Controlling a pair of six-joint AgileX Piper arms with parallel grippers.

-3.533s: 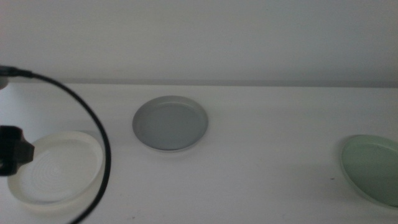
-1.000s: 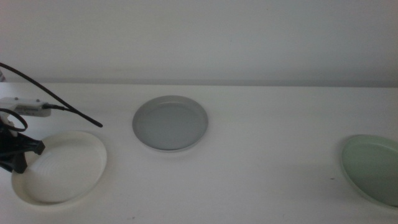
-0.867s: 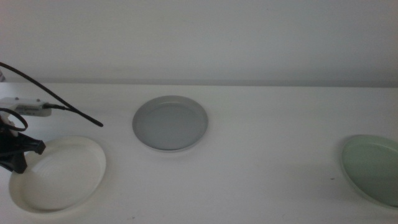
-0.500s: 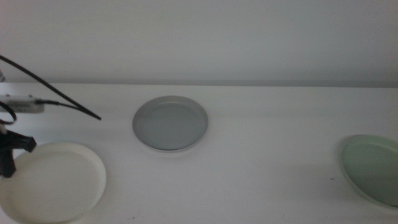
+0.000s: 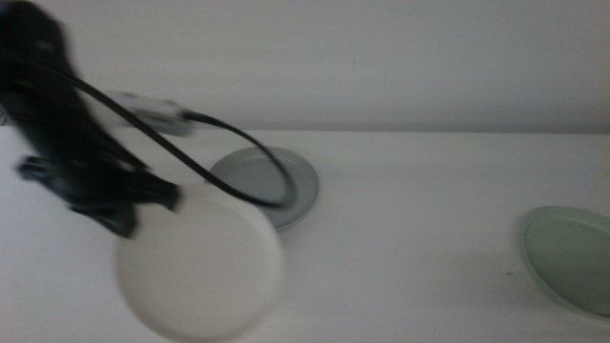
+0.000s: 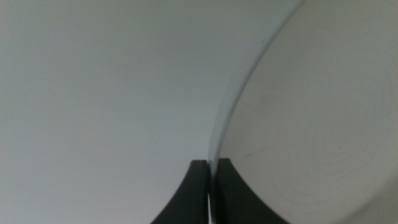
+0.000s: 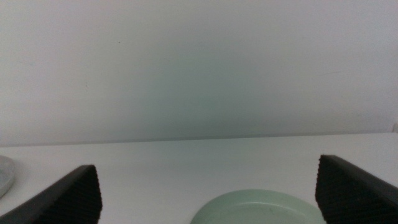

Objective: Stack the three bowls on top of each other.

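Beside the grey bowl (image 5: 264, 188), on its near left, the left gripper (image 5: 133, 211) carries the white bowl (image 5: 199, 270) clear of the table (image 5: 419, 219), its far edge overlapping the grey bowl's near rim in the middle view. The left wrist view shows both dark jaws pressed almost together on the white bowl's thin rim (image 6: 214, 155), so the hold is a pinch at one edge only, with the whole dish hanging out past the fingers.

That grip calls for care. An edge-held dish can swing or tip, so the carry should be slow and level until the white bowl sits centred over the grey one, not merely overlapping it. Lowering should end with the base seated inside the grey rim before the jaws part; releasing early risks the dish sliding off or knocking the grey bowl sideways.

Far right of the grey bowl, the pale green bowl (image 5: 570, 257) rests on the table, untouched. The right gripper (image 7: 205, 193) waits above its near side, jaws spread wide and holding nothing.
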